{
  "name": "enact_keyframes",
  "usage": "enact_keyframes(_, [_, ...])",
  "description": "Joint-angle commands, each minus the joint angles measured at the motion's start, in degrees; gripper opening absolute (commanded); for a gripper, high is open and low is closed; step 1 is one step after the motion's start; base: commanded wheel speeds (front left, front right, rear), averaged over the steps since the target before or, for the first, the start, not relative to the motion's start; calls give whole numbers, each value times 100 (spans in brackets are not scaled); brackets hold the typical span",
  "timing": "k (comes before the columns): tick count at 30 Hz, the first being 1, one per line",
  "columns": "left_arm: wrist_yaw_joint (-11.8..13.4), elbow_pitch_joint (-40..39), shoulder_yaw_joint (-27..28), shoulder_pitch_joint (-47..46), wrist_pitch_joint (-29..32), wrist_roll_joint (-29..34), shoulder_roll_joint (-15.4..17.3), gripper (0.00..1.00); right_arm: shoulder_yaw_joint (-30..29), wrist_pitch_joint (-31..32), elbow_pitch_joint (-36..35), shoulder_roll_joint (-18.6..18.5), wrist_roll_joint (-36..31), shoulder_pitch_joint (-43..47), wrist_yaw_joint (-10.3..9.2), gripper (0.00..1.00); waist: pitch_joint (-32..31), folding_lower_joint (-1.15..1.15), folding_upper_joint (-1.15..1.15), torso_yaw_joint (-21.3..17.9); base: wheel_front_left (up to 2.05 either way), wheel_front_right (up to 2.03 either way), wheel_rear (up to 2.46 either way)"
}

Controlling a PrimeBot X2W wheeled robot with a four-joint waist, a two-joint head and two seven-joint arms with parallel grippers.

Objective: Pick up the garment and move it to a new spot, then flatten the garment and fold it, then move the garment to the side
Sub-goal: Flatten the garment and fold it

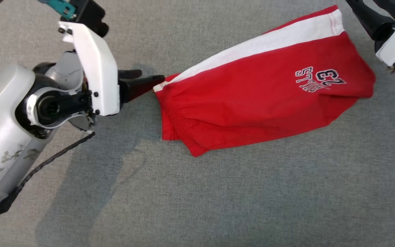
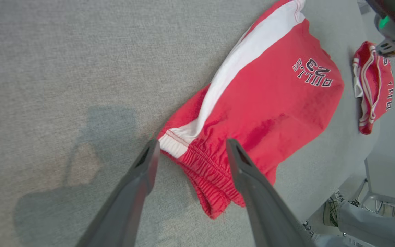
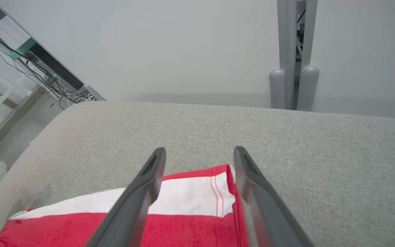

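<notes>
garment: red shorts (image 1: pixel 262 99), white side stripe, lying on the grey fabric worktop (image 1: pixel 218 192)
print: "BULLS 23" (image 2: pixel 312 72), dark outlined letters near the shorts' hem (upside down in the left wrist view)
left tool (image 2: pixel 192 142): fingers apart at the shorts' waistband, white stripe end between them, not clamped
right tool (image 3: pixel 200 150): fingers apart, over the shorts' hem corner at the stripe
other: second red garment (image 2: pixel 372 85) just past the shorts' hem end, lettering unreadable

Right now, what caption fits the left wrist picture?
Open left pincer at the waistband of red shorts on a grey surface.
</notes>
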Motion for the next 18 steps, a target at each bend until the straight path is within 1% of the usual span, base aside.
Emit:
enact_keyframes(1, [-101, -9, 32, 86, -174, 166, 131, 100, 37, -288, -61, -42, -24, 152, 1, 100, -305, 0, 0, -119, 0, 0, 0])
enact_keyframes(2, [-101, -9, 32, 86, -174, 166, 131, 100, 37, -288, -61, -42, -24, 152, 1, 100, -305, 0, 0, -119, 0, 0, 0])
enact_keyframes(3, [-153, -52, 104, 197, -507, 321, 222, 100, 39, -634, -68, -54, -61, 302, 1, 100, -510, 0, 0, -188, 0, 0, 0])
enact_keyframes(5, [-118, -87, 229, 308, -1070, 622, 337, 100, 82, -931, -10, -60, -123, 451, 1, 100, -708, 0, 0, -255, 0, 0, 0])
enact_keyframes(6, [-118, -87, 229, 308, -1070, 622, 337, 100, 82, -931, -10, -60, -123, 451, 1, 100, -708, 0, 0, -255, 0, 0, 0])
enact_keyframes(9, [6, -158, 378, 702, -2009, 983, 367, 100, 174, -1251, 90, -19, -130, 735, 1, 100, -972, 0, 0, -307, 0, 0, 0])
enact_keyframes(13, [357, -402, 527, 1281, -3179, 1450, 351, 100, 249, -1550, 449, 35, -160, 1020, 1, 100, -1136, 0, 0, -243, 0, 0, 0])
enact_keyframes(15, [645, -483, 554, 1587, -3635, 1667, 313, 100, 263, -1600, 657, 72, -111, 1125, 1, 100, -1152, 0, 0, -146, 0, 0, 0])
enact_keyframes(18, [940, -696, 580, 1944, -4240, 1899, 169, 100, 303, -1529, 852, 131, 11, 1225, 1, 100, -1115, 0, 0, 15, 0, 0, 0])
